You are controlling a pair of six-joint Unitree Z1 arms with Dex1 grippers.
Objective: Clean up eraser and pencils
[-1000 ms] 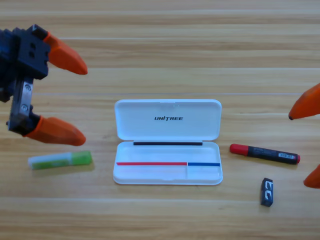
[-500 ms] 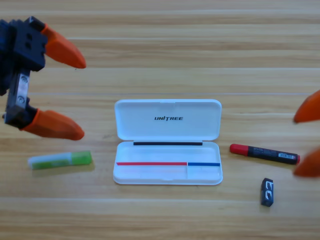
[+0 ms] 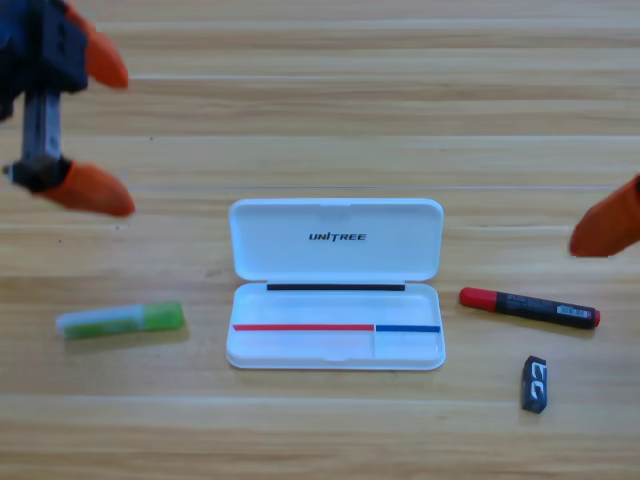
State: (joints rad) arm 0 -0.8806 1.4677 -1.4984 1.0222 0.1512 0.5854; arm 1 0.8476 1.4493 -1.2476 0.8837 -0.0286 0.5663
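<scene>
Left gripper [image 3: 112, 128] upper left over table [image 3: 320, 110], fingers spread wide apart, holding nothing. Green-ended pencil [image 3: 120, 319] lies flat well below lower finger, no contact. Right gripper at right edge, only one orange finger [image 3: 610, 222] in view; fingers open or closed: cannot tell. Red-capped pencil [image 3: 530, 307] lies flat below-left of that finger, apart from it. Eraser [image 3: 535, 384] further below, near red-capped pencil, not touching. White case [image 3: 336, 285] lies open between the two pencils, both compartments hold no task items.
</scene>
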